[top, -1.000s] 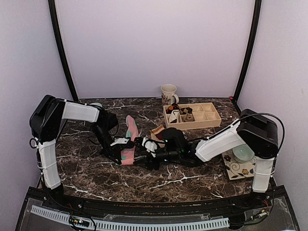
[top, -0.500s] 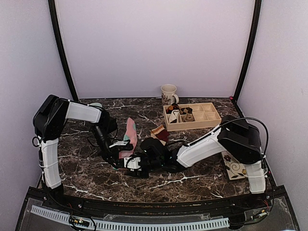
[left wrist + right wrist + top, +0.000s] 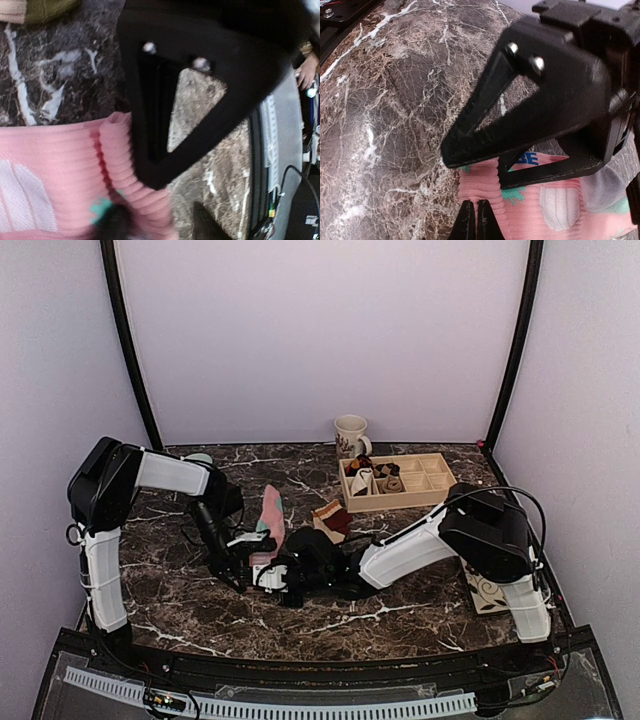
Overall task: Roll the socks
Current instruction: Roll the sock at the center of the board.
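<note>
The long pink sock [image 3: 268, 512] lies lengthwise on the marble, its near end folded into a thick ribbed roll [image 3: 125, 165]. My left gripper [image 3: 160, 227] is open, one finger on the roll and the other over bare table. In the right wrist view those two black fingers [image 3: 520, 100] stand apart on either side of the fold. My right gripper [image 3: 476, 220] is shut, its tips pinching the near edge of the pink roll [image 3: 490, 185]. Both grippers meet at the sock's near end [image 3: 262, 568]. The tan sock [image 3: 332, 518] with its dark-red cuff lies just right of the pink one, untouched.
A wooden compartment tray [image 3: 432, 490] holding small rolled bundles stands at the back right, with a mug [image 3: 350, 433] behind it. A patterned coaster [image 3: 490, 592] lies by the right arm's base. The table's front rail [image 3: 280, 165] runs close to the grippers.
My right arm has swung left to the sock's near end and its jaws have shut there. My left jaws have opened off the folded end.
</note>
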